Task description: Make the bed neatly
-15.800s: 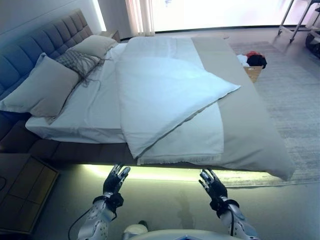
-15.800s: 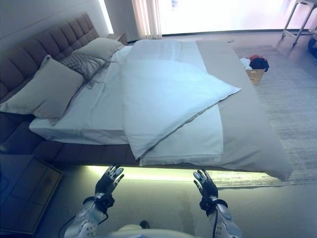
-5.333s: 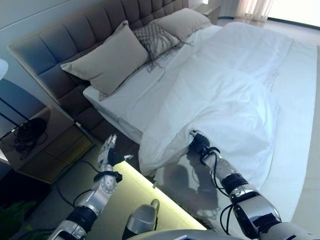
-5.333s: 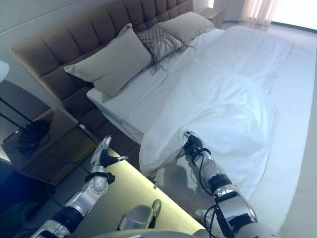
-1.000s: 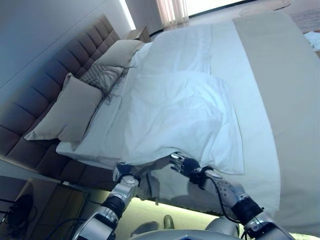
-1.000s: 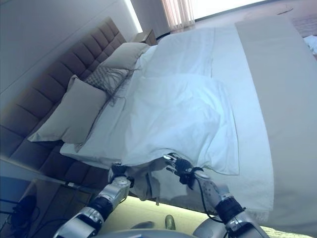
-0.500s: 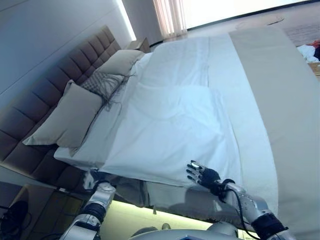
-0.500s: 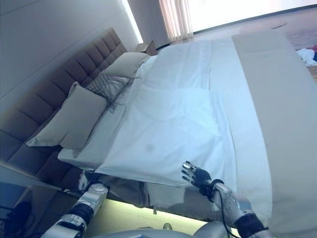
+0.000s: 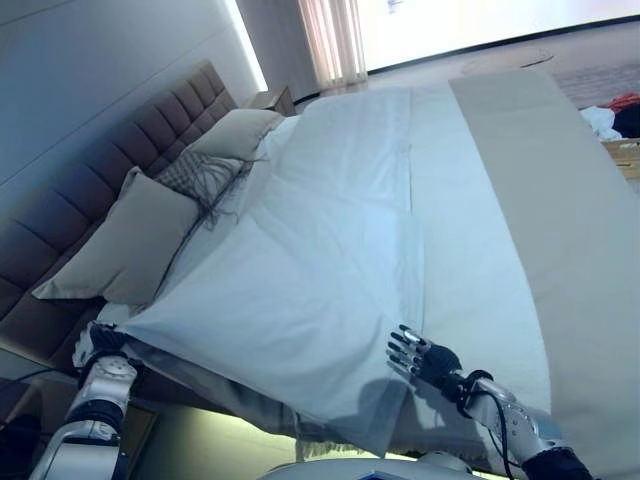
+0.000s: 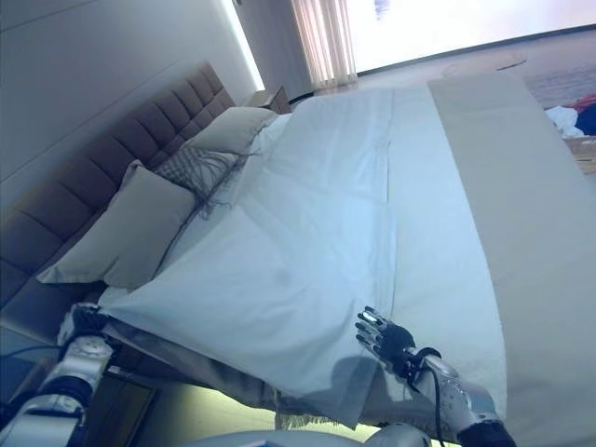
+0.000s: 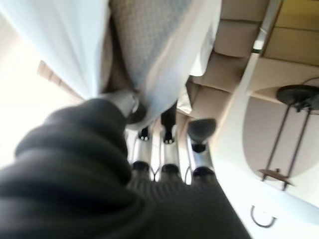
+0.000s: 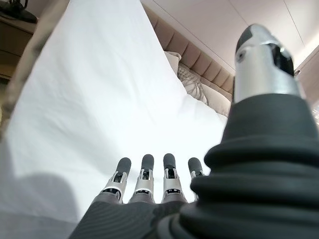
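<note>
On the near left corner of the bed (image 9: 590, 300), our left hand (image 9: 98, 342) had the corner of the white duvet (image 9: 300, 290) pinched between thumb and curled fingers (image 11: 168, 119), as its wrist view showed. Earlier, that corner had been closer to the middle of the near edge; now it was drawn out to the left, near the headboard end, so the duvet lay stretched in a flatter sheet across the mattress. Its near edge hung over the side, with a fringed hem showing below.

Our right hand (image 10: 386, 341) was open, as it had been just before. It hovered over the near edge of the duvet with its fingers (image 12: 143, 174) straight and spread, holding nothing. We judged that the spreading was well along, though the duvet sat skewed, with 1 long diagonal edge running from the left corner toward our right hand, so squaring it to the bed was left to do.

Toward the far left, 2 plain pillows (image 9: 120, 250) and 1 patterned cushion (image 9: 195, 172) leaned against the padded headboard (image 9: 60, 235). To the right a beige bed cover (image 9: 560, 200) ran across the foot of the bed. Beyond it lay a rug (image 9: 605, 75) and a basket of clothes (image 9: 620, 125), with curtains (image 9: 335, 40) by the bright far window.
</note>
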Robot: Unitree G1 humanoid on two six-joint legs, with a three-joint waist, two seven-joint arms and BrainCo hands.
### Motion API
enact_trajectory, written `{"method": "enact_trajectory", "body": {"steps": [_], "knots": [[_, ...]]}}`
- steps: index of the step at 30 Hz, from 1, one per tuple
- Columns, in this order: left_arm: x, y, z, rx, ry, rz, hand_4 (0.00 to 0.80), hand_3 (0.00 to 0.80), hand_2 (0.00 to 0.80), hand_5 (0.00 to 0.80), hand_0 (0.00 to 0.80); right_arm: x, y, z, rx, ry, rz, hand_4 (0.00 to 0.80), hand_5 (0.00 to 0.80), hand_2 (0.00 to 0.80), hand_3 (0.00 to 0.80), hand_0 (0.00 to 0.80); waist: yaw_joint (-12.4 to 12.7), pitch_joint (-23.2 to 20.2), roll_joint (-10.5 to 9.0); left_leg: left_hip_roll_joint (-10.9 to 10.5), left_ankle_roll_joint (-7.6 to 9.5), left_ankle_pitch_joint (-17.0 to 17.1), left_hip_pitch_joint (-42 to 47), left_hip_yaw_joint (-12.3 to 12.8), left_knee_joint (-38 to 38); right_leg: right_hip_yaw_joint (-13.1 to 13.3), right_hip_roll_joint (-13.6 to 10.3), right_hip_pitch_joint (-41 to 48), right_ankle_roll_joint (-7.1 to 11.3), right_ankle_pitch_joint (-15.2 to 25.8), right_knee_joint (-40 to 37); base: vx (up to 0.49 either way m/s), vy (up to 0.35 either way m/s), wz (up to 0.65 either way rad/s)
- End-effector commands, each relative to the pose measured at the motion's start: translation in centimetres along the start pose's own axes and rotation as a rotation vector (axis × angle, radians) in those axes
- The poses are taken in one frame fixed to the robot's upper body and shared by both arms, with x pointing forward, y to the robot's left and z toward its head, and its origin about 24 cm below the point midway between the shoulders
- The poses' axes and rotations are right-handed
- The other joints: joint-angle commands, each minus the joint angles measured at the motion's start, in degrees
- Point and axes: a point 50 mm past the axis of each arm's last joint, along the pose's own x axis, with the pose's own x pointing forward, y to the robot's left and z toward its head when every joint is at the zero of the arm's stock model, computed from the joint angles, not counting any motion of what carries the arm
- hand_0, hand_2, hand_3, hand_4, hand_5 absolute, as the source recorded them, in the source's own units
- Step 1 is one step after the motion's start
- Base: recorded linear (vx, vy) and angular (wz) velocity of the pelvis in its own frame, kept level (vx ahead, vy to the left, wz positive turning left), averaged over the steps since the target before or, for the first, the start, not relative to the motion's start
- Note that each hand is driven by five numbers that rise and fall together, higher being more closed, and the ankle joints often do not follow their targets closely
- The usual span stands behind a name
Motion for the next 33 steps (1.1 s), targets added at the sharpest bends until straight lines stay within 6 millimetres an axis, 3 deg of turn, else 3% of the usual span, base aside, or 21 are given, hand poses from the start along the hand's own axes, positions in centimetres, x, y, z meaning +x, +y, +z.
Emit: {"method": "enact_trajectory", "body": {"steps": [1, 6, 9, 12, 16, 26, 28, 33], "knots": [[2.1, 14.4, 1.9, -0.014, -0.041, 0.388, 0.8, 0.8, 0.8, 0.8, 0.8, 0.2, 2.3, 1.7, 0.016, -0.101, 0.124, 0.0, 0.0, 0.0, 0.0, 0.0, -0.07, -1.89, -1.77, -0.7, -0.13, 1.28, -0.92, -1.41, -0.03, 0.71, -3.32, 9.31, 7.21, 29.58, -26.0, -0.003, 0.084, 0.0], [1.9, 18.9, 3.9, -0.032, -0.066, 0.469, 0.8, 0.8, 0.8, 0.8, 0.8, -0.3, 2.1, 1.8, 0.016, -0.1, 0.121, 0.0, 0.0, 0.0, 0.0, 0.0, -1.22, -1.58, -1.26, -2.06, 0.64, 0.51, -0.57, -0.41, -0.07, 2.2, -4.1, 8.04, 7.52, 32.3, -25.21, -0.002, 0.068, -0.08], [1.4, 21.7, 4.3, -0.042, -0.05, 0.539, 0.8, 0.8, 0.8, 0.8, 0.8, -0.6, 1.8, 1.8, 0.012, -0.107, 0.126, 0.0, 0.0, 0.0, 0.0, 0.0, -1.53, -1.07, -0.94, -2.75, 1.1, -0.14, -0.45, 0.12, 0.21, 2.96, -4.31, 7.29, 7.52, 32.86, -24.7, -0.028, 0.033, -0.06], [1.1, 23.2, 4.1, -0.059, -0.023, 0.562, 0.8, 0.8, 0.8, 0.8, 0.8, -0.5, 1.9, 1.9, 0.023, -0.12, 0.131, 0.0, 0.0, 0.0, 0.0, 0.0, -1.76, -0.57, -0.86, -3.18, 1.55, -0.71, -0.54, 0.32, 0.43, 3.84, -4.2, 6.54, 7.52, 33.86, -24.46, -0.04, -0.025, -0.06], [1.5, 22.3, 4.7, -0.011, -0.013, 0.537, 0.8, 0.8, 0.8, 0.8, 0.8, -0.4, 2.4, 2.2, 0.035, -0.123, 0.144, 0.0, 0.0, 0.0, 0.0, 0.0, -1.84, -0.31, -1.03, -3.57, 1.98, -0.77, -0.7, -0.06, 0.45, 4.11, -3.8, 5.77, 7.52, 34.09, -23.18, -0.007, -0.01, -0.02], [2.0, 17.9, 2.5, -0.056, 0.011, 0.471, 0.8, 0.8, 0.8, 0.8, 0.8, -0.3, 3.0, 2.0, 0.032, -0.121, 0.159, 0.0, 0.0, 0.0, 0.0, 0.0, -1.6, 0.17, -1.51, -3.5, 2.48, -1.49, -0.72, -0.72, 0.79, 3.92, -2.44, 5.74, 7.52, 32.14, -23.39, 0.01, -0.028, -0.01], [2.1, 17.5, 2.2, -0.065, 0.027, 0.447, 0.0, 0.0, 0.0, 0.0, 0.0, -0.2, 3.0, 1.9, 0.038, -0.125, 0.158, 0.0, 0.0, 0.0, 0.0, 0.0, -1.56, 0.19, -1.49, -3.26, 2.43, -1.72, -0.7, -0.67, 1.0, 3.75, -2.22, 5.94, 7.52, 31.63, -23.52, 0.01, -0.051, -0.02], [2.3, 13.9, 1.3, -0.072, 0.04, 0.335, 0.0, 0.0, 0.0, 0.0, 0.0, -0.1, 3.2, 1.8, 0.048, -0.13, 0.161, 0.0, 0.0, 0.0, 0.0, 0.0, -1.24, 0.36, -1.76, -3.14, 2.43, -1.94, -1.15, -1.3, 1.62, 3.52, -2.04, 5.92, 7.52, 31.14, -23.1, -0.003, -0.046, 0.05]]}}
